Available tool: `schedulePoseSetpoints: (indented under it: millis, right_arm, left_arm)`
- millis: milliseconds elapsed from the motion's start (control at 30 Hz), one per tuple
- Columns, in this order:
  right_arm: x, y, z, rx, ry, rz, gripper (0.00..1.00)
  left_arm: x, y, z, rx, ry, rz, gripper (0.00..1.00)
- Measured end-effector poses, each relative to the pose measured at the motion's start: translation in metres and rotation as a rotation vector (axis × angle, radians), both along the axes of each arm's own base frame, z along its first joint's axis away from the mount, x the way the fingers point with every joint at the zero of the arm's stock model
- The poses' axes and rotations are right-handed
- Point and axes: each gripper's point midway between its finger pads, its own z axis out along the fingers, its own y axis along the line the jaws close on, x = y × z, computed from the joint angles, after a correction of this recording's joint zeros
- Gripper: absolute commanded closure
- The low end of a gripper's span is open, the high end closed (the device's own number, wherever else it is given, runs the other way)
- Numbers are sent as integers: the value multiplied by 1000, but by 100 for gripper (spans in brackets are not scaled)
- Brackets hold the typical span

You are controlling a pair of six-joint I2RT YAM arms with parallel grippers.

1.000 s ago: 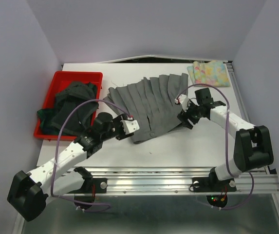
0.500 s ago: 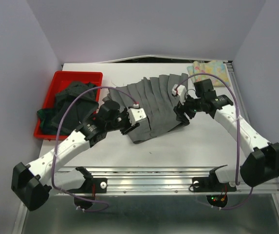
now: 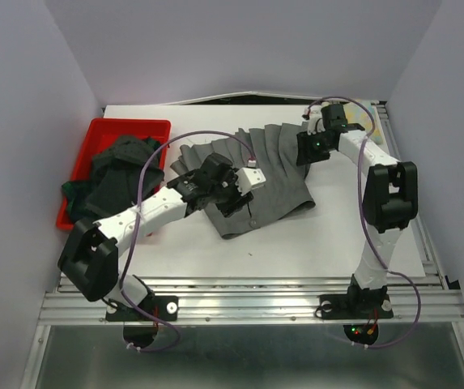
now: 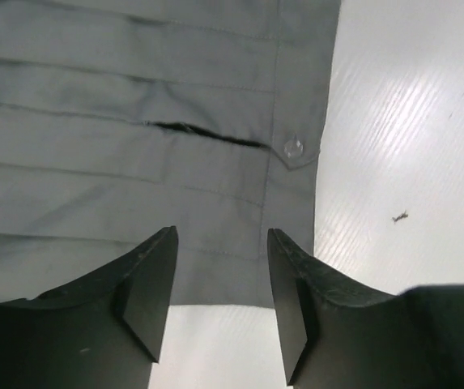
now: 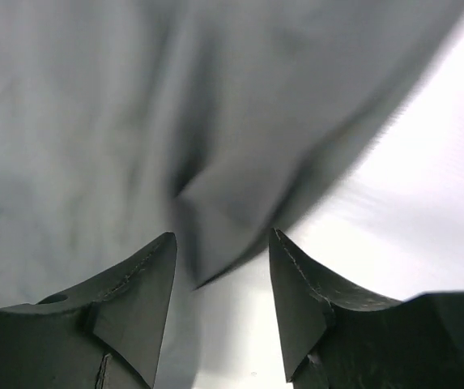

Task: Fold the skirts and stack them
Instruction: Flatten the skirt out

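Matt grey pleated cloth skirt on glossy white table

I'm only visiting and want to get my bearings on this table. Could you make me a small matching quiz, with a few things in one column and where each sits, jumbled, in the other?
Things:
1. grey pleated skirt
2. red bin
3. dark garments
4. clear button

Places:
A. at the left edge of the table
B. heaped inside the bin
C. spread across the middle of the table
D. sewn near the grey skirt's corner, beside a slit

Pairs: 1-C, 2-A, 3-B, 4-D.
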Motion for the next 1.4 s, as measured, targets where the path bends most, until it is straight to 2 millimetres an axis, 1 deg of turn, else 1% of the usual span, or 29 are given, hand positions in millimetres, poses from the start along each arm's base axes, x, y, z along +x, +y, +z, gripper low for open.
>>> schedulePoseSetpoints:
  millis: [100, 133, 167, 200, 233, 267, 300, 333, 400, 467, 600, 667, 767, 800, 833, 900, 933, 967, 1000, 1033, 1067, 1100, 1133, 1200, 1267, 1333, 1400]
  right_arm:
    - [27, -34, -1, 35, 15, -163, 40]
    - [35, -49, -2, 44, 17, -215, 39]
    - [42, -62, -2, 52, 16, -263, 38]
    - [48, -73, -2, 64, 17, -306, 38]
    - [50, -79, -3, 71, 20, -330, 38]
    - [53, -84, -3, 82, 24, -355, 39]
    - [54, -86, -4, 91, 30, -372, 40]
    - [56, -85, -6, 104, 38, -380, 41]
    - [60, -75, -12, 132, 59, -380, 42]
    - [63, -69, -20, 149, 74, -378, 44]
    - [62, -54, -48, 175, 136, -364, 44]
    - [66, -49, -47, 205, 134, -355, 46]
    - [67, -46, -48, 215, 131, -351, 54]
    - [67, -46, -49, 221, 134, -351, 57]
    - [68, -45, -50, 225, 135, -350, 66]
    - [70, -44, -52, 232, 133, -350, 73]
    - [70, -43, -53, 235, 134, -349, 81]
    - [71, -43, -54, 236, 133, -350, 85]
    - [72, -43, -55, 238, 131, -348, 87]
    - [73, -43, -55, 238, 131, -350, 94]
    - [73, -43, -56, 241, 132, -349, 96]
    - [73, -43, -57, 241, 132, -350, 99]
    - [74, -42, -57, 243, 131, -348, 99]
    - [76, -42, -57, 243, 129, -348, 99]
    - [77, -42, -57, 245, 127, -347, 99]
    - [78, -41, -56, 250, 123, -344, 99]
    - [78, -40, -56, 256, 125, -339, 99]
  left_arm:
    - [-4, -25, 14, -8, -79, -39, 37]
    - [-9, -44, 22, -20, -116, -71, 36]
    - [-11, -57, 27, -28, -137, -89, 35]
    - [-13, -75, 32, -37, -167, -109, 34]
    - [-13, -87, 35, -47, -185, -119, 34]
    - [-13, -108, 35, -54, -212, -137, 34]
    - [-13, -120, 35, -56, -228, -146, 33]
    - [-14, -133, 30, -48, -242, -156, 33]
    - [-16, -156, 15, -29, -261, -173, 32]
    - [-16, -171, -1, -3, -269, -178, 32]
    - [-11, -191, -21, 34, -290, -168, 32]
    - [-5, -201, -21, 36, -317, -155, 32]
    - [6, -215, -19, 33, -363, -133, 35]
    - [8, -217, -18, 32, -374, -126, 40]
    - [13, -221, -20, 33, -391, -116, 44]
    - [17, -222, -24, 43, -412, -105, 54]
    - [20, -222, -30, 54, -418, -102, 64]
    - [21, -222, -32, 61, -422, -98, 71]
    - [22, -221, -40, 80, -420, -100, 79]
    - [22, -220, -46, 92, -418, -104, 92]
    - [22, -219, -49, 101, -417, -109, 98]
    - [20, -219, -51, 100, -412, -116, 100]
    - [18, -218, -54, 101, -405, -123, 100]
    - [13, -218, -59, 96, -390, -144, 100]
    - [3, -215, -64, 96, -365, -174, 100]
    - [-13, -210, -69, 91, -333, -217, 100]
    - [-29, -211, -67, 77, -311, -263, 100]
